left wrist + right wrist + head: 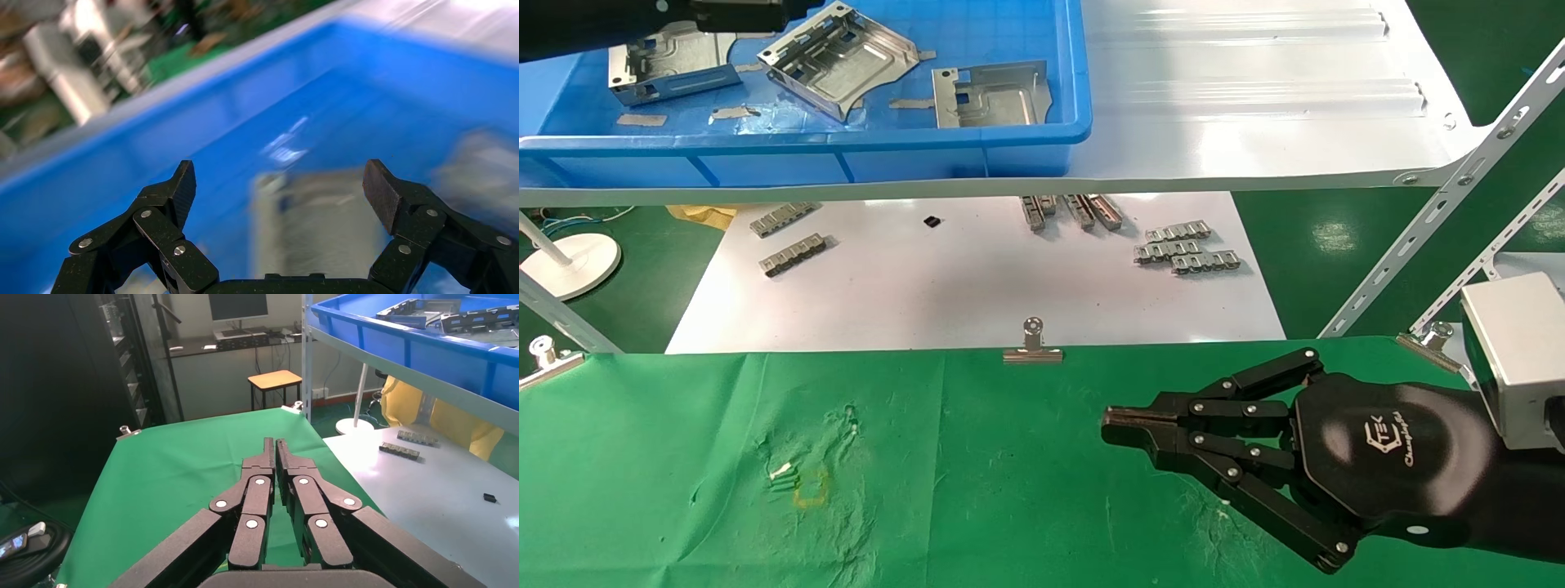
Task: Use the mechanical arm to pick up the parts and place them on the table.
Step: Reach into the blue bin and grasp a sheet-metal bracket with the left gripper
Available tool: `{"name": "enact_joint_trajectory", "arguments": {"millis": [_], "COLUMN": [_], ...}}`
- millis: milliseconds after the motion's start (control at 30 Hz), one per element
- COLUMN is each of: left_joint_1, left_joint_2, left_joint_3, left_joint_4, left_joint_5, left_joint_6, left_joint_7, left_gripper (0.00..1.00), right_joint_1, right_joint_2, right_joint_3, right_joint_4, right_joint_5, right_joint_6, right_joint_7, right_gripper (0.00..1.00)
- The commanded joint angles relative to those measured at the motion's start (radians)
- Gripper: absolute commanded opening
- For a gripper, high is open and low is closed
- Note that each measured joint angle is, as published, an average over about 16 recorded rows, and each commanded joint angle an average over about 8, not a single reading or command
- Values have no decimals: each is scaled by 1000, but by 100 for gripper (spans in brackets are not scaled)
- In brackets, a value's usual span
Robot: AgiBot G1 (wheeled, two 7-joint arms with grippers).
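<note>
I'm hovering left gripper (278,184), fingers wide, over bracket (312,214) in blue bin (1042,122) | right gripper (1109,426) idling over green cloth table (682,457), fingers together | I'm centring over folded edges before closing.

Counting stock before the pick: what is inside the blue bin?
Inside the blue bin lie three silver parts, plus small grey scraps. The open left gripper hovers by the middle one; its arm covers the bin's far left corner.
</note>
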Motion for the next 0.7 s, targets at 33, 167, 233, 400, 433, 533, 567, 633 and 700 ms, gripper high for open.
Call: {"name": "enact_joint_trajectory", "arguments": {"millis": [33, 167, 233, 400, 433, 533, 567, 633, 700], "left_joint_1": [-42, -75, -87, -105, -107, -112, -113, -115, -116], "left_joint_2": [38, 86, 104, 139, 144, 154, 156, 159, 161], "left_joint_3": [20, 40, 47, 60, 61, 62, 62, 61, 60], "left_joint_4": [95, 190, 223, 282, 291, 309, 313, 320, 325], "left_joint_5": [48, 81, 92, 111, 113, 115, 115, 113, 112], "left_joint_6": [-74, -123, -137, -161, -165, -175, -178, -184, -190], "left_joint_7": [12, 22, 28, 38, 40, 46, 48, 54, 60], "left_gripper": [5, 0, 0, 0, 0, 0, 0, 0, 0], "right_joint_1": [0, 0, 0, 0, 0, 0, 0, 0, 0], "right_joint_2": [0, 0, 0, 0, 0, 0, 0, 0, 0], "right_joint_3": [0, 0, 0, 0, 0, 0, 0, 0, 0], "right_joint_4": [0, 0, 0, 0, 0, 0, 0, 0, 0], "right_joint_5": [0, 0, 0, 0, 0, 0, 0, 0, 0], "right_joint_6": [0, 0, 0, 0, 0, 0, 0, 0, 0], "right_joint_7": [0, 0, 0, 0, 0, 0, 0, 0, 0], "right_gripper": [100, 100, 100, 100, 100, 100, 100, 100, 100]}}
